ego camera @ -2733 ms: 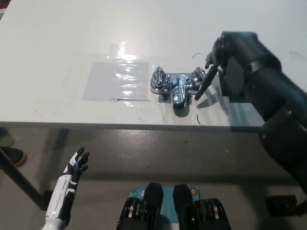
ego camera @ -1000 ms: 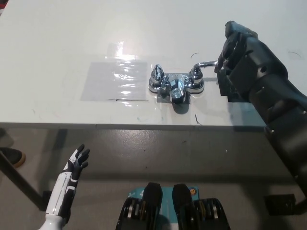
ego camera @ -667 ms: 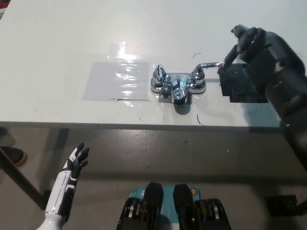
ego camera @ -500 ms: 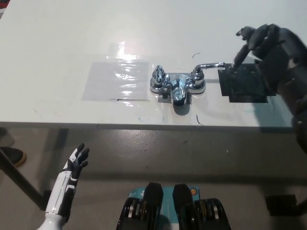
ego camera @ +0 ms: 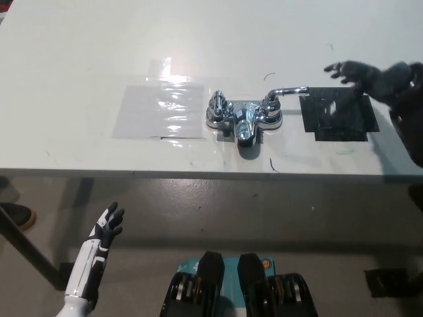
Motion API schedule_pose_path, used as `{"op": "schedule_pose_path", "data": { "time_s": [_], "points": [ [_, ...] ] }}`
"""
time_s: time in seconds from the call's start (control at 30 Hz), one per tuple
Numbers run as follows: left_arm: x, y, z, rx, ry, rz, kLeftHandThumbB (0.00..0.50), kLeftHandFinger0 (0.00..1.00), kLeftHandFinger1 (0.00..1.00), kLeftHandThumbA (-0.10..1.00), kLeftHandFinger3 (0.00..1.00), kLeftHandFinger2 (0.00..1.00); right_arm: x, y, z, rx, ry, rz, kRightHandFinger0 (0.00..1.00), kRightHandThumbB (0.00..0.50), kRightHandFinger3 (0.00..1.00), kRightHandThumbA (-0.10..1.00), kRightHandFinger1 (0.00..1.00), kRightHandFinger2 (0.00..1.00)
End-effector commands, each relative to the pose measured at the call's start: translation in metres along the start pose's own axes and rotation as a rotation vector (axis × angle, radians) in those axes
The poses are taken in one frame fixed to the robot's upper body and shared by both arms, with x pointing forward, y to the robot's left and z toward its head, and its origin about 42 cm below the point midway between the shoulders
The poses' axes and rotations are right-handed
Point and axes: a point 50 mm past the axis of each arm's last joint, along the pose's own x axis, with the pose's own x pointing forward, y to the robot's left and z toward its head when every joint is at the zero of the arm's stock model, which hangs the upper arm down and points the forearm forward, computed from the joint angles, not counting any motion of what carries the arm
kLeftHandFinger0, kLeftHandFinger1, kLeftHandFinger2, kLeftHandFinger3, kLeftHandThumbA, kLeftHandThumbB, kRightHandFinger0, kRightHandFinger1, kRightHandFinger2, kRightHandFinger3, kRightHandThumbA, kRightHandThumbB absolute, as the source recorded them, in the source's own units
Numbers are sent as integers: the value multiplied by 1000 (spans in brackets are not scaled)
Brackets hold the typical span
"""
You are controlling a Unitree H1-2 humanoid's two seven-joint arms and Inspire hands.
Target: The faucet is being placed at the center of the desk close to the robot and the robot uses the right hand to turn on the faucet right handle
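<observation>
Right hand (ego camera: 371, 74) (splayed), one faucet (ego camera: 243, 117), two handles (ego camera: 217, 104)

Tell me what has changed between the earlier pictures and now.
The black right hand moved away from the right handle of the faucet and drew back to the right, open, uncovering the black square. The handle's lever now points right. The faucet's base and the white left hand, low at the left, stayed put.

One head-mounted view, set high on the near side, tilted steeply down, wide white desk (ego camera: 79, 66) filling the upper half, shiny chrome two-handled faucet (ego camera: 243, 117) mid-frame, grey floor (ego camera: 198, 218) nearest.
</observation>
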Motion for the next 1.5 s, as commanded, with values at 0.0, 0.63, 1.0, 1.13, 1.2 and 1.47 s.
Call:
{"op": "schedule_pose_path", "data": {
  "time_s": [0.0, 0.63, 1.0, 1.13, 1.2, 1.47],
  "points": [
    [18, 11, 19, 40, -92, 2, 500, 1000, 1000, 1000, 1000, 1000, -320, -92, 88, -222, -1032, -7, 1000, 437, 1000, 1000, 1000, 1000],
    [85, 16, 48, 35, -193, 20, 482, 1000, 1000, 1000, 1000, 1000, -457, -73, 47, -109, -1476, -499, 1000, 464, 1000, 1000, 1000, 1000],
    [115, 16, 68, 47, -249, 18, 474, 1000, 1000, 1000, 1000, 1000, -455, -48, 23, 13, -1618, -599, 1000, 422, 1000, 1000, 1000, 1000],
    [117, 17, 71, 37, -254, 17, 446, 1000, 1000, 1000, 1000, 1000, -446, -26, 14, 103, -1661, -531, 1000, 420, 1000, 1000, 1000, 1000],
    [119, 17, 74, 35, -263, 16, 434, 1000, 1000, 1000, 1000, 1000, -440, -18, 11, 128, -1669, -501, 1000, 406, 1000, 1000, 1000, 1000],
    [110, 17, 79, 45, -280, 12, 369, 1000, 1000, 1000, 1000, 1000, -377, 53, -20, 424, -1471, -317, 1000, 307, 1000, 1000, 1000, 1000]
  ]
}}
